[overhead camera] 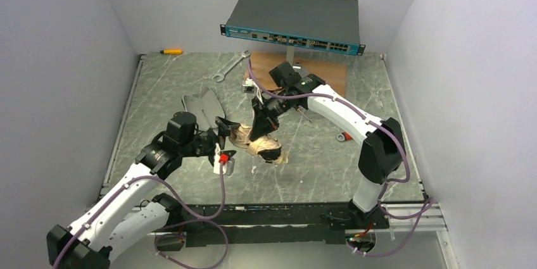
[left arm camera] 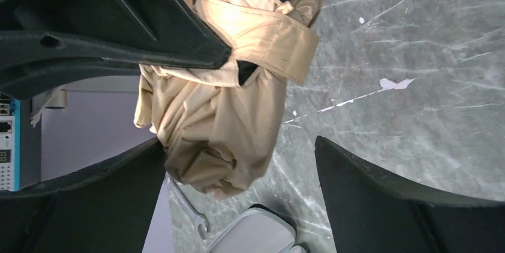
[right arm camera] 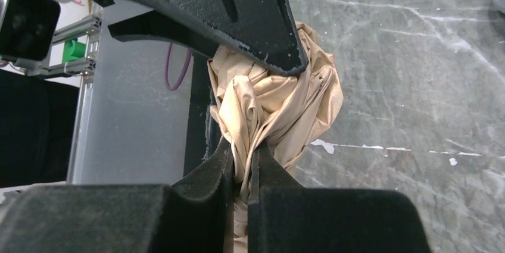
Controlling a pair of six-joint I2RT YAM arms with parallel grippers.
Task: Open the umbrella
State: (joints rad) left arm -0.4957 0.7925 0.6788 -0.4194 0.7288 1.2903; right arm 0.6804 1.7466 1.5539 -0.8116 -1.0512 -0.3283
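The umbrella [overhead camera: 261,145] is a folded cream-beige bundle with a strap round it, held well above the middle of the table. My right gripper [overhead camera: 263,125] comes down from the far side and is shut on a pinch of its fabric [right arm camera: 241,166]. The bundle spreads beyond the fingers in the right wrist view [right arm camera: 280,98]. My left gripper [overhead camera: 226,131] is open at the umbrella's left end. In the left wrist view the bundle [left arm camera: 220,128] hangs between the wide-apart fingers [left arm camera: 411,205], close to the left one. The right gripper's black finger [left arm camera: 119,33] crosses above it.
A dark-grey network switch [overhead camera: 294,19] stands raised at the back on a wooden board [overhead camera: 332,76]. A wrench [overhead camera: 229,66], a yellow-handled screwdriver [overhead camera: 171,51] and a grey flat scoop-like thing [overhead camera: 202,106] lie at the back left. A small part [overhead camera: 345,136] lies by the right arm.
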